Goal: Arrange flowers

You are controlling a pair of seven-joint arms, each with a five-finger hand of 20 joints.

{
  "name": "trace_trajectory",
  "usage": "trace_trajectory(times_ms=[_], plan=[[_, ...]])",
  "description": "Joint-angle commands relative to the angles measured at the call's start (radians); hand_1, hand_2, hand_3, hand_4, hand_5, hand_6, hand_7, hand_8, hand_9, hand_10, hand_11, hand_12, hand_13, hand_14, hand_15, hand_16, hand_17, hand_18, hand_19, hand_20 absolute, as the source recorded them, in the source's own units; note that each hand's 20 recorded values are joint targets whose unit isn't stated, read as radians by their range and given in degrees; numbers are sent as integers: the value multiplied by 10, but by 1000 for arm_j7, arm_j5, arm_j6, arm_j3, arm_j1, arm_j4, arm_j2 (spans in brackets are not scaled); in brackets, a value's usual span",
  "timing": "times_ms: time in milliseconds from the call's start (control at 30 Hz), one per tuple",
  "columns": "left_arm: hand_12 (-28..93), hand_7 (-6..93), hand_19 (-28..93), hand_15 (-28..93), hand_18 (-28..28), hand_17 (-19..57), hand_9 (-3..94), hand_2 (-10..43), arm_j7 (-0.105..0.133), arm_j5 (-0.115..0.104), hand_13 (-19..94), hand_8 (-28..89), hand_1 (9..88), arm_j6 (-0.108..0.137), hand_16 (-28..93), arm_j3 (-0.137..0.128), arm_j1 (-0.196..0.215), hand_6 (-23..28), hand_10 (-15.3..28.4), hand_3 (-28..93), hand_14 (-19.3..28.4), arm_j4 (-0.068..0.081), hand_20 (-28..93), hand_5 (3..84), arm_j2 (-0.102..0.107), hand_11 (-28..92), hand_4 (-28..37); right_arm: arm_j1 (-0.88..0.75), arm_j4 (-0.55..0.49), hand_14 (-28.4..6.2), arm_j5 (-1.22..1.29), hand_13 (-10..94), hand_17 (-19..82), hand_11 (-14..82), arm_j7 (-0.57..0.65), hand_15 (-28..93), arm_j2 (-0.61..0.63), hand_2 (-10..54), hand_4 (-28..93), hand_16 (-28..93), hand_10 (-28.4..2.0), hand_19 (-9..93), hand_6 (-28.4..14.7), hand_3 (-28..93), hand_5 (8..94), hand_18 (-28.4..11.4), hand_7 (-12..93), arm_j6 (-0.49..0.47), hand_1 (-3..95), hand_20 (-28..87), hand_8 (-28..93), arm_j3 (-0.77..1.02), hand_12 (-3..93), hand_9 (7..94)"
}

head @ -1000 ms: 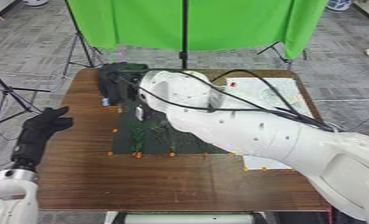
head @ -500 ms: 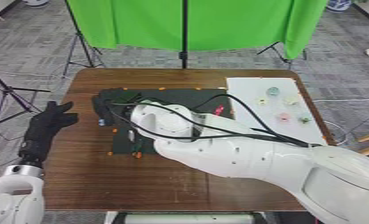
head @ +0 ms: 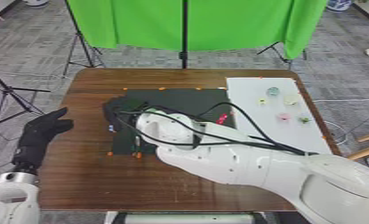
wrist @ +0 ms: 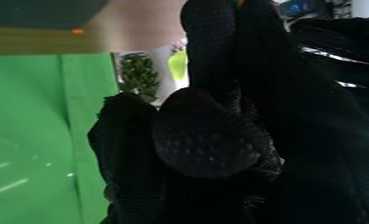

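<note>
In the head view, the brown wooden surface (head: pixel 92 182) carries a black mat (head: pixel 176 95) and, beside it on the right, a white sheet (head: pixel 251 87) — orange marks sit along the edges of both. The task's flowers are on the white sheet: a pale teal piece (head: pixel 273 91) towards the far end, a small yellow piece (head: pixel 262 101) and a cream piece (head: pixel 291 100) nearer, then a pink piece (head: pixel 283 117) and a green piece (head: pixel 305 120) nearer again. A red item (head: pixel 222 118) shows near the right side of the mat, close to the arm's black cables (head: pixel 243 112). The right arm (head: pixel 225 162) extends from the lower right across the mat, and the right hand (head: pixel 117 109) is over the mat's left edge. The left hand (head: pixel 44 129) is at the left edge of the surface, its fingers extended and the thumb apart, holding nothing. A green cloth (head: pixel 136 25) hangs beyond the far edge. In the right wrist view, the black glove is close to the camera; whether the right hand is open, closed or holding anything cannot be told. Past it are the green cloth, a leafy plant (wrist: pixel 139 75) and a yellow-green object (wrist: pixel 178 64) — the latter partly hidden by the glove.
</note>
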Motion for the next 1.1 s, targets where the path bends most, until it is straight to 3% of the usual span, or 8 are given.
trace_trajectory(times_ms=[33, 233, 533, 700, 833, 1000, 1100], plan=[[99, 95, 118, 180, 119, 129, 503, 301, 2, -11, 427, -64, 284, 32, -43, -17, 54, 85, 152, 678, 188, 5, 148, 428, -30, 205, -245, -25, 16, 6, -29, 937, 699, 95, 5, 625, 0, -95, -141, 285, -78, 932, -8, 561, 758, -103, 296, -12, 616, 522, 107, 7, 422, 933], [99, 99, 116, 183, 118, 129, 504, 299, -3, -3, 428, -66, 279, 24, -43, -18, 59, 82, 152, 676, 189, 0, 149, 431, -34, 207, -250, -23, 17, 5, -21, 937, 697, 82, 11, 622, 2, -95, -132, 286, -82, 932, -7, 564, 750, -103, 284, 0, 600, 523, 94, 1, 418, 924], [99, 96, 114, 184, 118, 127, 504, 276, -7, 11, 426, -67, 263, 11, -44, -13, 52, 83, 153, 677, 190, -2, 149, 437, -33, 208, -256, -33, 6, 0, -14, 937, 692, 64, 4, 615, 5, -95, -123, 297, -89, 932, -10, 544, 694, -105, 245, -94, 571, 528, 78, 29, 396, 861], [99, 93, 113, 183, 118, 127, 504, 267, -10, 17, 425, -66, 261, 5, -43, -13, 52, 83, 154, 674, 190, -5, 149, 438, -32, 207, -257, -34, -1, 0, -16, 937, 691, 108, -4, 614, 8, -95, -133, 297, -97, 932, -7, 587, 676, -106, 229, -121, 523, 530, 64, 35, 350, 828], [99, 92, 113, 183, 118, 126, 504, 261, -13, 23, 425, -65, 258, -1, -43, -17, 55, 83, 154, 675, 191, -9, 149, 438, -32, 207, -255, -24, -21, -2, -22, 937, 689, 154, -7, 609, 17, -95, -153, 303, -108, 932, 3, 638, 650, -108, 219, -145, 481, 532, -50, 38, 293, 791], [99, 92, 113, 182, 118, 125, 503, 255, -14, 26, 425, -65, 257, 3, -43, -25, 69, 83, 153, 674, 191, -19, 149, 438, -38, 206, -254, -4, -74, -5, -44, 937, 683, 194, -9, 597, 52, -95, -160, 314, -121, 932, 7, 671, 624, -110, 213, -133, 442, 534, -106, 42, 228, 759], [99, 92, 113, 182, 118, 125, 503, 253, -18, 29, 425, -65, 257, -2, -43, -33, 79, 84, 154, 673, 191, -23, 149, 438, -41, 206, -255, 19, -171, -7, -35, 937, 678, 194, 6, 591, 128, -95, -161, 316, -121, 932, 6, 670, 616, -111, 209, -87, 431, 534, -105, 67, 222, 753]])
